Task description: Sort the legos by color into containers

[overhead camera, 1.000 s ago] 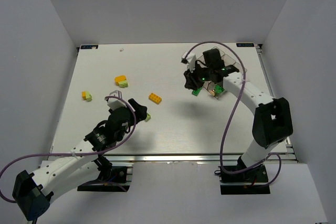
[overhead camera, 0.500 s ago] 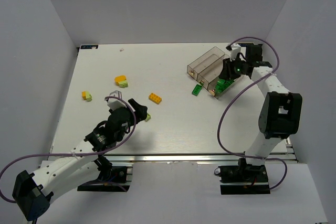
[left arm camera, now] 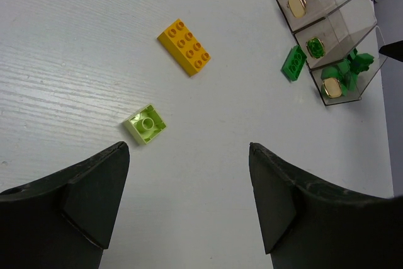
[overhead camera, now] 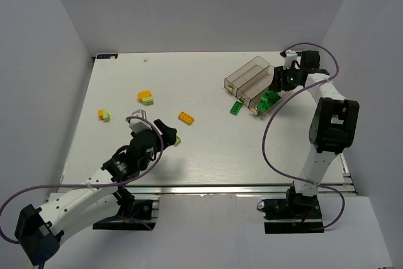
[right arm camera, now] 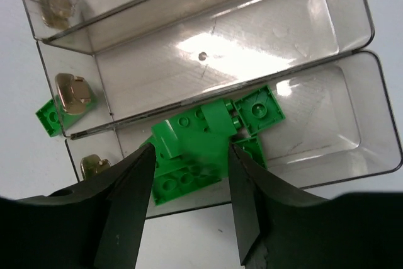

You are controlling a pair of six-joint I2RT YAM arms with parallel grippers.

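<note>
Plainly left gripper (left arm camera: 187,149) spread, empty; right gripper (right arm camera: 190,148) straddles blurred green lego (right arm camera: 192,127), grip unclear

The bins (right arm camera: 208,48) are clear, smoky plastic with brassy round fittings (right arm camera: 74,92). The heaped bricks (right arm camera: 201,149) in one end bin are vivid green, as is the lone brick (left arm camera: 293,63) outside. On the white, faintly grained table (left arm camera: 75,61) lie an orange-yellow eight-stud brick (left arm camera: 184,47), a pale lime upside-down brick (left arm camera: 145,124), and a stacked pair (overhead camera: 145,97) of orange-yellow and lime.
</note>
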